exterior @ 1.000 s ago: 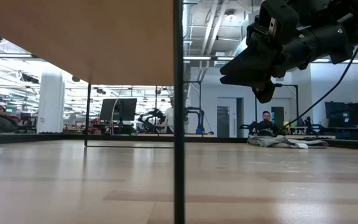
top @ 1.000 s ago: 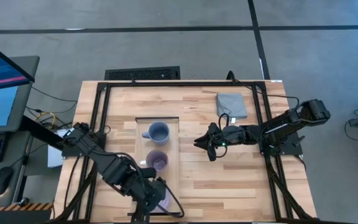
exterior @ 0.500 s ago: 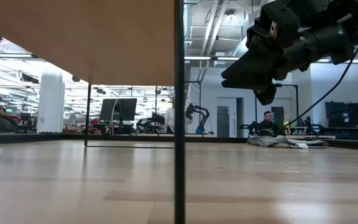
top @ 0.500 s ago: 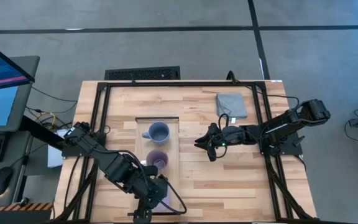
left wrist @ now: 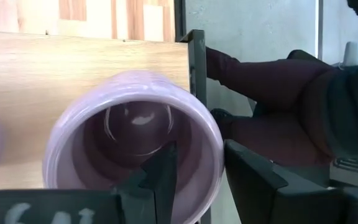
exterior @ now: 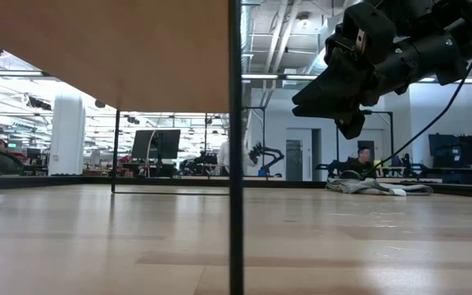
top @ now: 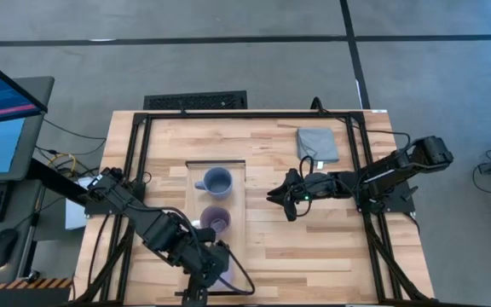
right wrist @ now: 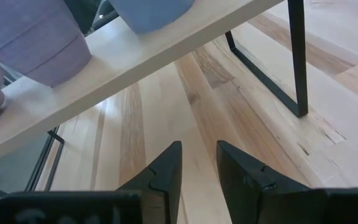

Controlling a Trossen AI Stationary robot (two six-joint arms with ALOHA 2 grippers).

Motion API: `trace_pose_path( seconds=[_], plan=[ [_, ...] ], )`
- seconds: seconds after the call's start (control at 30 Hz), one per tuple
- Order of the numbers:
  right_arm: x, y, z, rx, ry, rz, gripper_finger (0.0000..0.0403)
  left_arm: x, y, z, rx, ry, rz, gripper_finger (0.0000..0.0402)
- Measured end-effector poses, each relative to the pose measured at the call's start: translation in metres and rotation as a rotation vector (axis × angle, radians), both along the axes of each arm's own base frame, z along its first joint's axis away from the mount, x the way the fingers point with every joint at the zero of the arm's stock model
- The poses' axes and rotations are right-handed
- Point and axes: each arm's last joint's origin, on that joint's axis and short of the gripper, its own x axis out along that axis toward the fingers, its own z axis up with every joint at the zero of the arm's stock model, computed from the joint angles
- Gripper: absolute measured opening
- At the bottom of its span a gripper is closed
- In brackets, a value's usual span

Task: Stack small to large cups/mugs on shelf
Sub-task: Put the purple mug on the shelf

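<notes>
The shelf (top: 196,196) is a pale raised board on thin dark legs. A blue-grey mug (top: 217,181) stands at its far part, and a purple mug (top: 216,220) stands at its middle. At the shelf's near end my left gripper (top: 216,266) is shut on a lavender mug (left wrist: 129,143), whose mouth faces the left wrist view. My right gripper (top: 275,194) hangs open above the table to the right of the shelf. Nothing is between its fingers (right wrist: 197,158). It faces the shelf's side (right wrist: 135,62). My left gripper holds the lavender mug by its wall at the rim (left wrist: 211,134), on the side nearest the shelf's near end. One finger (left wrist: 166,168) is inside the mug and the other (left wrist: 247,177) is outside. The fingers slant down from above. Whether the mug's base rests on the shelf (left wrist: 73,81), I cannot tell.
A folded grey cloth (top: 317,145) lies at the table's far right. Black frame rails (top: 135,170) run along the table's sides. The shelf's dark leg (exterior: 234,164) stands in the middle of the low view. Someone in dark red clothing (left wrist: 272,93) is beyond the shelf's near end.
</notes>
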Motion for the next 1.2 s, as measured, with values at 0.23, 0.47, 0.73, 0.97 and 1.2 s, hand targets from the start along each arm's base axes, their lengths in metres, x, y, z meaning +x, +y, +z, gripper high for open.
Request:
trace_pose_path(
  seconds=[0.23, 0.47, 0.73, 0.97, 1.2],
  plan=[
    [0.000, 0.000, 0.000, 0.000, -0.001, 0.000, 0.0123, 0.003, -0.003, 0.003, -0.033, -0.041, -0.016, 0.0121],
    [0.000, 0.000, 0.000, 0.000, 0.000, 0.000, 0.0123, 0.003, -0.003, 0.002, -0.031, -0.037, -0.018, 0.0121],
    [0.000, 0.000, 0.000, 0.000, 0.002, 0.000, 0.0123, 0.004, 0.002, -0.007, 0.020, 0.005, 0.007, 0.0121],
    [0.000, 0.000, 0.000, 0.000, 0.002, 0.000, 0.0123, 0.004, 0.003, -0.008, 0.024, 0.006, 0.004, 0.0121],
    [0.000, 0.000, 0.000, -0.001, 0.002, 0.000, 0.0123, 0.004, 0.002, -0.007, 0.003, 0.013, -0.011, 0.0121]
  ],
)
